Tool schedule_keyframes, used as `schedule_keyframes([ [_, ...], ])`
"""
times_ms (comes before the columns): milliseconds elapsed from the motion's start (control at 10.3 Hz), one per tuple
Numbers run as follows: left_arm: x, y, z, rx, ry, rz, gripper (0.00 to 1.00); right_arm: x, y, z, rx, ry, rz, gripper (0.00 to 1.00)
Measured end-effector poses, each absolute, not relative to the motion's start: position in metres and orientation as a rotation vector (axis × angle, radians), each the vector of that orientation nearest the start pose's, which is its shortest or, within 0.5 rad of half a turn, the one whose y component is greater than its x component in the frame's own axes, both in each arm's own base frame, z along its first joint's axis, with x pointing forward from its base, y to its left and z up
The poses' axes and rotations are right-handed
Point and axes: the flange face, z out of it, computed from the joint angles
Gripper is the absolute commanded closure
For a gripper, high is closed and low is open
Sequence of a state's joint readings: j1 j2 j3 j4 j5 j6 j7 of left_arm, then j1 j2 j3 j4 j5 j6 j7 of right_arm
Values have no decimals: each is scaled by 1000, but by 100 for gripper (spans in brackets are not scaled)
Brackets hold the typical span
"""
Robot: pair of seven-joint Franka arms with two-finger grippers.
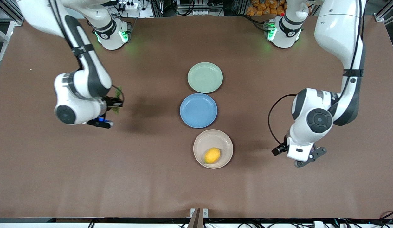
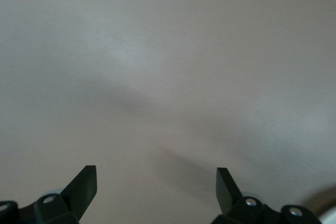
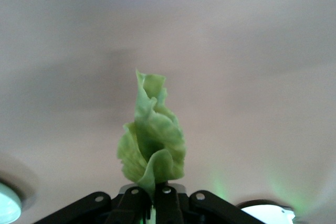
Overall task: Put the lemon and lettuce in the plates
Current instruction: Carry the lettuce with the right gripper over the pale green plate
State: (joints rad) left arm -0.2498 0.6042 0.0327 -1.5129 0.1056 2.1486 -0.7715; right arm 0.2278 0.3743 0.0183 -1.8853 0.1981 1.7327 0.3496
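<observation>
The right end effector [image 3: 152, 203] is pinching the lettuce [image 3: 151, 140] in the air over bare bench [image 1: 152, 177] toward the right arm's end. The lemon [image 1: 212, 155] lies in the beige plate [image 1: 226, 142], nearest the front camera of 3 plates; the mint plate [image 1: 205, 77] is farthest. The left end effector [image 2: 156, 187] moves spread over bare bench, away from the plates.
</observation>
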Motion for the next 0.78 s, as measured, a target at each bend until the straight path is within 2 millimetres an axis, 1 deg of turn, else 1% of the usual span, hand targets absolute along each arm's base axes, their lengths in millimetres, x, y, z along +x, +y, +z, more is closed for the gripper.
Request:
schedule_keyframes([
  [97,696,-136,315,-2957,-768,-114,0,535,187,284,-2959,278,868,100],
  [194,697,-123,314,-2947,-788,-99,0,529,214,288,-2938,305,876,100],
  [388,691,-101,312,-2930,-812,-64,0,508,273,298,-2962,326,883,100],
  [581,676,-86,316,-2917,-832,-32,0,475,334,305,-3018,305,880,100],
  [775,660,-71,328,-2910,-862,-18,0,441,384,309,-3070,322,860,100],
])
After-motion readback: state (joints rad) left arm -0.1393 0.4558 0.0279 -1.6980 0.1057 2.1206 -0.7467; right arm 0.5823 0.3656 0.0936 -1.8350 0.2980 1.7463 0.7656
